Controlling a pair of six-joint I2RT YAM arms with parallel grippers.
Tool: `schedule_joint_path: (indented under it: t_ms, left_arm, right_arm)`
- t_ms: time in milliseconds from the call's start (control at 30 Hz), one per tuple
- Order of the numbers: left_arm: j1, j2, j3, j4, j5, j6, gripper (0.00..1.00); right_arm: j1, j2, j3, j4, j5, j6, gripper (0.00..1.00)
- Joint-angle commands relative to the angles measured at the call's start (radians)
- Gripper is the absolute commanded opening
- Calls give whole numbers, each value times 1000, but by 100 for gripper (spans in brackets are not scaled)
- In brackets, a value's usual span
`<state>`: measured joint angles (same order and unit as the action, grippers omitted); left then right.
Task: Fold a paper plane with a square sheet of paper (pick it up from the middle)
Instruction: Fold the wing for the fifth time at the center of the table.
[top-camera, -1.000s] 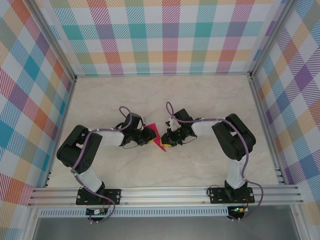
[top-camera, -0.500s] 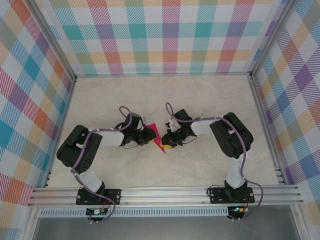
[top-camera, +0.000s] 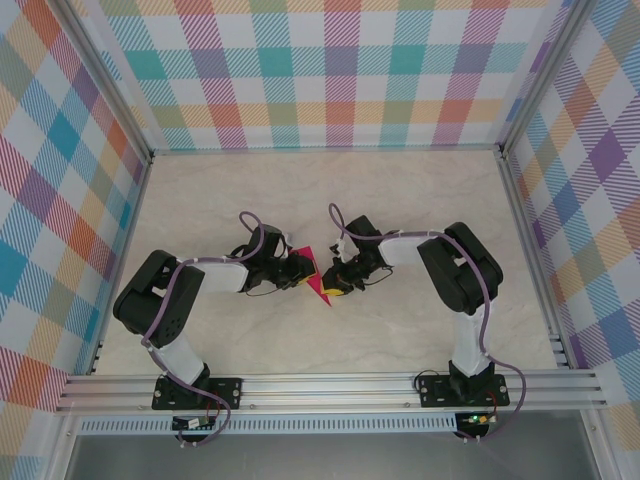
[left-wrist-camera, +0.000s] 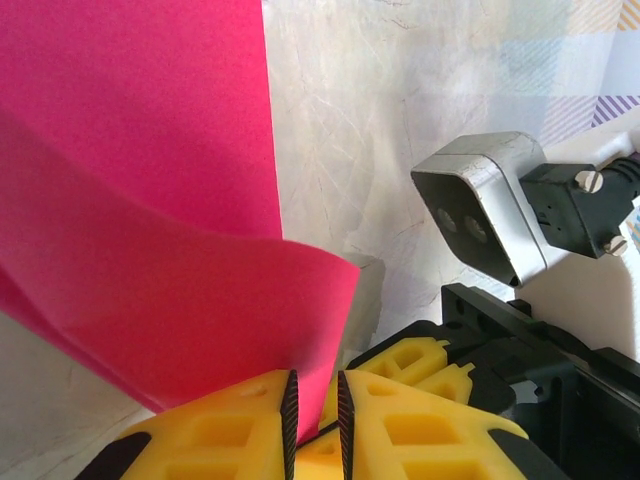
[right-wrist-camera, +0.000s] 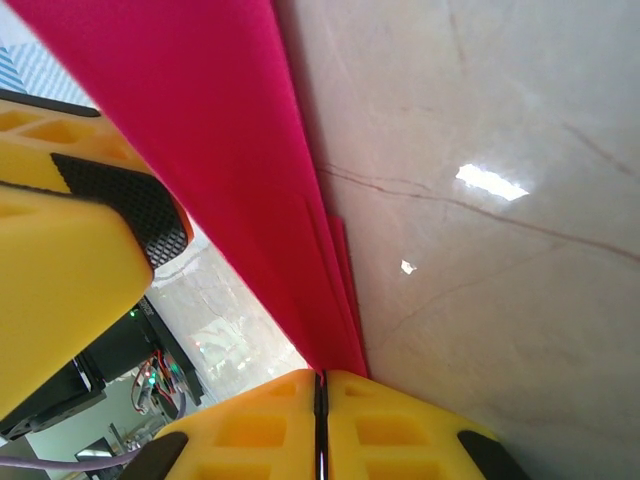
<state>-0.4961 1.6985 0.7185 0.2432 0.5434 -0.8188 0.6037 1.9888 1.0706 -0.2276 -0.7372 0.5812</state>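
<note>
- The left arm and the right arm have both black joints and white covers on the links.
- A thin purple cable runs in loops along each arm.
- Each arm stands on a black base plate.
- The left claw and the right claw have yellow fingers with moulded square pockets.
- The pads are black and ribbed.
- A silver camera housing with two lenses sits on a black bracket with screws.

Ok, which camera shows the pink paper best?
Left wrist: the pink paper shows its broad face and curled flap. Right wrist sees a folded strip tapering to the fingertips, layers stacked. Top external shows a small distant sliver.
</note>
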Motion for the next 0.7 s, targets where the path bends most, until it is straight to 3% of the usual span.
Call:
schedule_joint_path:
  t_ms: [0, 667]
  left_arm:
    - [-15, -2, 14, 2, 16, 5, 20]
    - [-15, 34, 48, -172, -112, 11, 19]
  right_arm:
    - [2, 48, 11, -36, 55, -32, 9]
    - [2, 77, 35, -89, 87, -38, 12]
